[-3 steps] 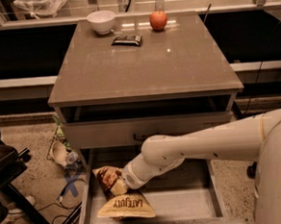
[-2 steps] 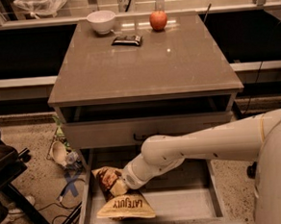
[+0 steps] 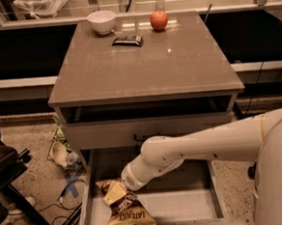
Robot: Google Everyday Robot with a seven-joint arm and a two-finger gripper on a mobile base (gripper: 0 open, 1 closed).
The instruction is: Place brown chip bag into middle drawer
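The brown chip bag [image 3: 128, 213] lies in the pulled-out middle drawer [image 3: 186, 203], near its front left, with the tan "LATE JULY" band towards the front edge. My gripper [image 3: 113, 192] reaches down into the drawer from the right and is open at the bag's dark upper end. The bag's lower end rests on the pale drawer floor. My white arm [image 3: 196, 147] crosses the drawer and hides part of its back.
On the cabinet top [image 3: 143, 70] stand a white bowl [image 3: 101, 21], a red apple [image 3: 159, 20] and a small dark bar wrapper [image 3: 127, 40]. A grey drawer front [image 3: 104, 134] sits above the open drawer. Cables and clutter [image 3: 62, 156] lie on the floor at left, beside a black stand [image 3: 5, 172].
The gripper has opened. The gripper and the bag sit at most slightly lower in the drawer than before.
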